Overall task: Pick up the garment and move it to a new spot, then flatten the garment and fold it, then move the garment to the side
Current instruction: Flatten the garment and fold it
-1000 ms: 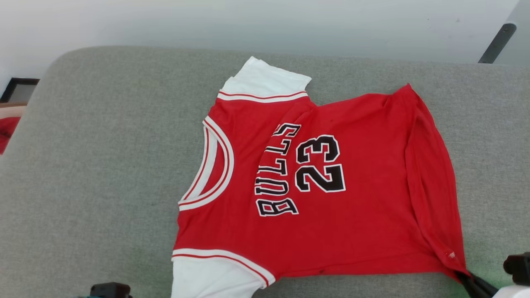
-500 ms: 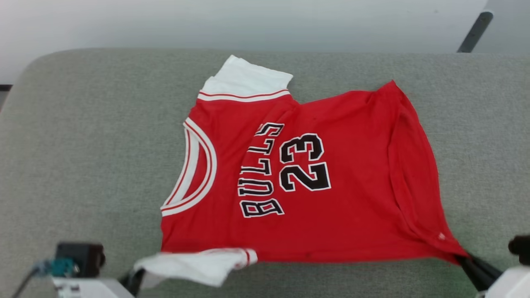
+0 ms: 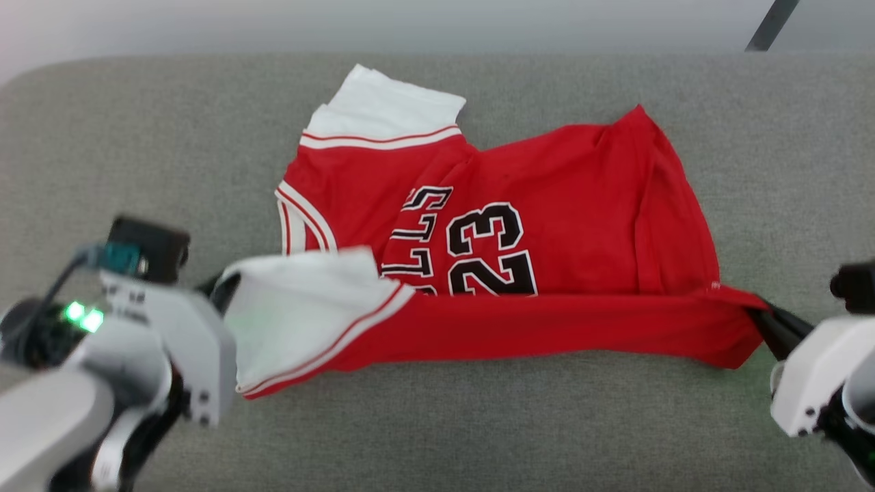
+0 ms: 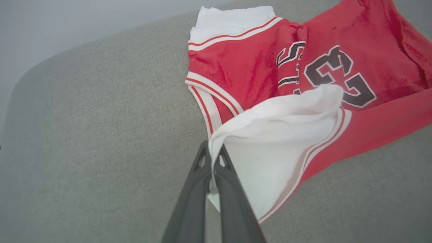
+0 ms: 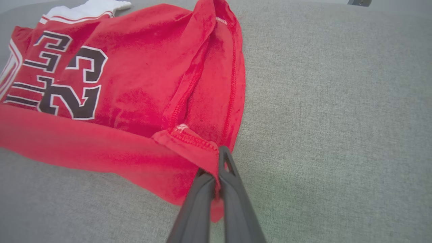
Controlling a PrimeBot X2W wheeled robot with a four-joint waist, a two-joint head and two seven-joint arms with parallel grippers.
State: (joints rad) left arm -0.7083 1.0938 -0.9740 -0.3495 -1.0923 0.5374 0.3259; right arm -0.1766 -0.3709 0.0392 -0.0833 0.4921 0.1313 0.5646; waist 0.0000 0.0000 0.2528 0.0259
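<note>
- Head view: the garment lies mid-way across the grey cushion, collar to the left. Its near edge is lifted and rolled toward the far side. The left claw pinches the near sleeve, and the right claw pinches the hem corner.
- Left wrist view: the left claw is pressed together on the near sleeve, whose cloth drapes over part of the "23".
- Right wrist view: the right claw is clamped on the stitched hem corner, and the red span beyond it sags slightly.
- The step looks like the first fold. It would go best with both claws travelling level and together, the edge kept taut, and the near sleeve laid over the far sleeve before either claw lets go.
</note>
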